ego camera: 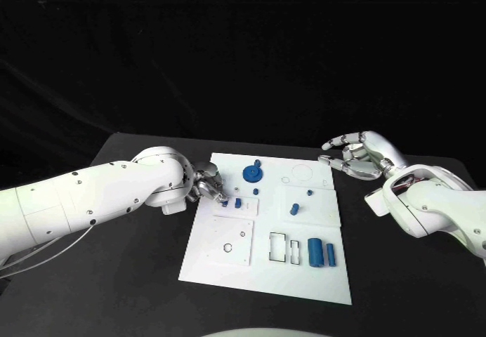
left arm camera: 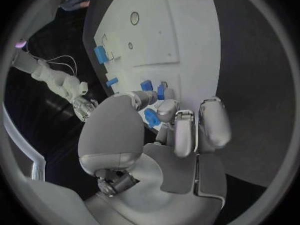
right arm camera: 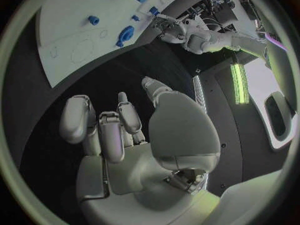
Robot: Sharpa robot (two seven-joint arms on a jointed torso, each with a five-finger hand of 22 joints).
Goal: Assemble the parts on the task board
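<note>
The head camera looks down from above on the table (ego camera: 121,281), with the white board (ego camera: 228,270) mid-frame. Each wrist camera sits close behind its own hand, facing the same board (left arm camera: 181,30), which both share.

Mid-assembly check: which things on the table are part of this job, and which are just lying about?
Part of the job:
- white task board
- round blue part
- two blue cylinders
- small blue part
- small blue parts by the left hand

Lying about:
- nothing else shows on the black table; the right hand hovers off the board, holding nothing.
</note>
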